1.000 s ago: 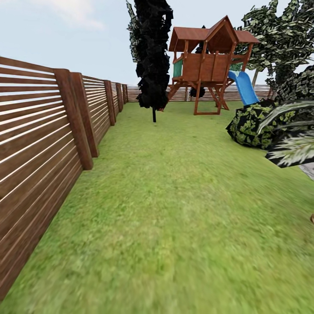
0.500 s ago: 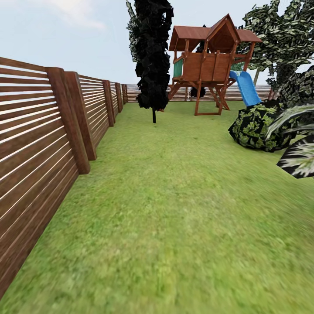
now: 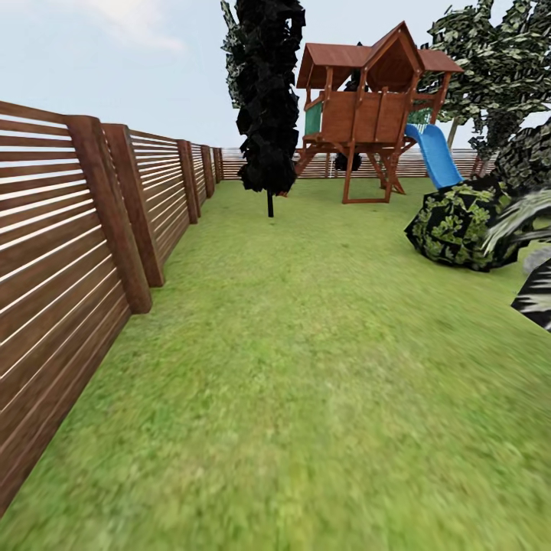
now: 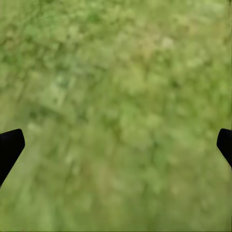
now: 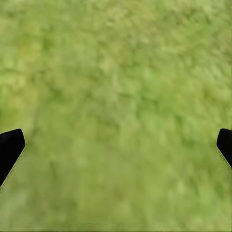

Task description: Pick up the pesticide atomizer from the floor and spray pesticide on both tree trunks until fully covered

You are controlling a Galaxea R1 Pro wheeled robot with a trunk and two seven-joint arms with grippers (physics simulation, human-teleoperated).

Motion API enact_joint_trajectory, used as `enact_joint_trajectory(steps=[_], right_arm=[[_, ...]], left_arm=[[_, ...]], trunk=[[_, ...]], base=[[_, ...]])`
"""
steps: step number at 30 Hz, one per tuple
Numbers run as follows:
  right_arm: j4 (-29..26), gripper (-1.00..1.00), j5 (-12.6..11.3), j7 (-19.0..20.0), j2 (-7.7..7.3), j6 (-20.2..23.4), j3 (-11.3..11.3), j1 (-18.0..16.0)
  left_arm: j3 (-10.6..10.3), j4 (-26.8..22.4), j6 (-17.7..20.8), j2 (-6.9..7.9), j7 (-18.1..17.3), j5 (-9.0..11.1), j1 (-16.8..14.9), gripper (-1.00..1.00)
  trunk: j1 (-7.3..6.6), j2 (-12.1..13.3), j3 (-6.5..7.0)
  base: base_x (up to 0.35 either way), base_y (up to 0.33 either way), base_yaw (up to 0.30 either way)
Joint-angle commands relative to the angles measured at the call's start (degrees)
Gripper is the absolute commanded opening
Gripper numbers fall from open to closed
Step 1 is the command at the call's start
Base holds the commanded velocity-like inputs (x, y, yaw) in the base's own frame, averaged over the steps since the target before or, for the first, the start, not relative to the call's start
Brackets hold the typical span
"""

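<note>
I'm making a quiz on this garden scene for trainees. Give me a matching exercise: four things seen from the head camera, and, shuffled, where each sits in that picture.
Things:
1. slatted wooden fence
2. blue slide
3. dark narrow tree
4. round leafy bush

Places:
A. on the lawn at the right, in front of the playhouse
B. along the left edge, running into the distance
C. fixed to the right side of the wooden playhouse
D. upper middle, just left of the playhouse

Pairs: 1-B, 2-C, 3-D, 4-A
</note>
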Motion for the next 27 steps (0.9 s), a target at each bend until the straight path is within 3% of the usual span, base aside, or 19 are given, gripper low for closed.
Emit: enact_joint_trajectory(steps=[1, 20, 27], right_arm=[[0.03, 1.00, 0.37, -0.02, 0.02, -0.17, -0.17, -0.03], [-0.02, 1.00, 0.37, -0.07, 0.02, -0.17, -0.17, -0.03], [-0.02, 1.00, 0.37, -0.07, 0.02, -0.17, -0.17, -0.03]], left_arm=[[-0.02, 0.05, -0.18, 0.00, 0.02, 0.23, -0.03, 1.00], [-0.02, 0.05, -0.18, 0.00, 0.01, 0.23, -0.03, 1.00], [-0.02, 0.05, -0.18, 0.00, 0.02, 0.23, -0.03, 1.00]], trunk=[[0.03, -0.02, -0.05], [0.03, -0.02, -0.05], [0.03, -0.02, -0.05]], base=[[0.339, 0.000, 0.000], [0.339, 0.000, -0.001], [0.339, 0.000, -0.191]])
